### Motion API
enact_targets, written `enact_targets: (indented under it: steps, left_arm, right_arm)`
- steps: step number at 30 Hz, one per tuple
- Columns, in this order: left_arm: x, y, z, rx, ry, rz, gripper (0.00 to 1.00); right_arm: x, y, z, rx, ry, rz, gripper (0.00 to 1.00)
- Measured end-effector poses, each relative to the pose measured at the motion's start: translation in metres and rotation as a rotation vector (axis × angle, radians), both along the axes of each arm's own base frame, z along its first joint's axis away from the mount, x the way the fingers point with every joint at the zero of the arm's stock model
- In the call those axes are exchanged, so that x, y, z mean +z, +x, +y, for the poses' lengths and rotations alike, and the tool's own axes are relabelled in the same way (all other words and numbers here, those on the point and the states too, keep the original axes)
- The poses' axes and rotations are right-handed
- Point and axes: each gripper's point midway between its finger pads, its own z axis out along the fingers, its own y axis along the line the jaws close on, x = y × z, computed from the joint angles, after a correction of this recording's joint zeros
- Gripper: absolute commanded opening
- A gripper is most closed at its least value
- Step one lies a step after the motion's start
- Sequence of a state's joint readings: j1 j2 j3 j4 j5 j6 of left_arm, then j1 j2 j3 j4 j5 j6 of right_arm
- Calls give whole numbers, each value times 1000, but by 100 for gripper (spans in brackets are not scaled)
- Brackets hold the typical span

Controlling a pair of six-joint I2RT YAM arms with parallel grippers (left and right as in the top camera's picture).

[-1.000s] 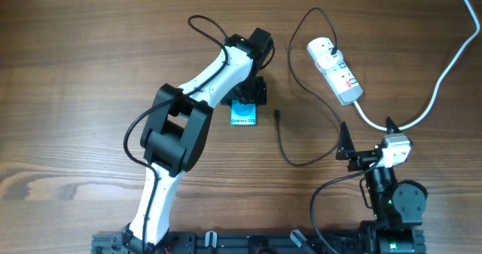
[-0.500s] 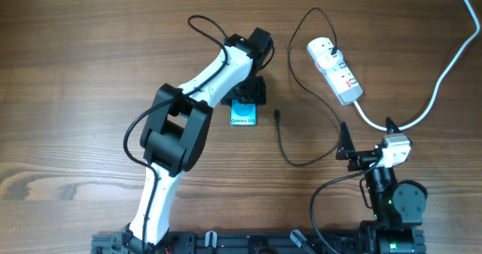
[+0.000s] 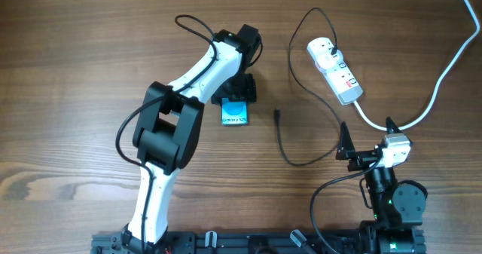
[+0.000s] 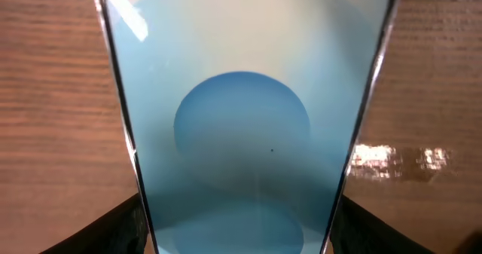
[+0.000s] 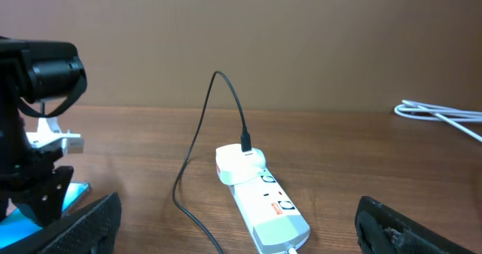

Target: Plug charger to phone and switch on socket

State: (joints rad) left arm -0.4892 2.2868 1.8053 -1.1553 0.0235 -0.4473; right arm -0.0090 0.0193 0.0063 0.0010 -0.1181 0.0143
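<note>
The phone, teal screen with a white text strip, lies on the table left of centre; it fills the left wrist view. My left gripper is shut on the phone's middle, a finger on each long edge. The charger cable curves from the socket down to its loose connector tip, right of the phone. Its plug sits in the socket's far end. The socket also shows in the right wrist view. My right gripper is open and empty, near the table's front right.
The socket's thick white cord runs from its near end out to the far right corner. The left arm stretches diagonally over the table's left-middle. Bare wood lies to the far left.
My left gripper has slid the phone a little to the left, away from the connector tip. The right arm, cable and socket have not moved.
</note>
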Motion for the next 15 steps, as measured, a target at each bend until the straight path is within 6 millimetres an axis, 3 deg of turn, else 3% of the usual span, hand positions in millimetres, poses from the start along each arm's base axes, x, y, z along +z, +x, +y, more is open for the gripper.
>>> enact_targets:
  steps: [8,15]
  left_arm:
    - [32,5,4,19,-36,-51,73]
    - [31,3,5,21,-33,-44,75]
  right_arm:
    - [0,0,0,0,0,0,100]
    - [0,0,0,0,0,0,100]
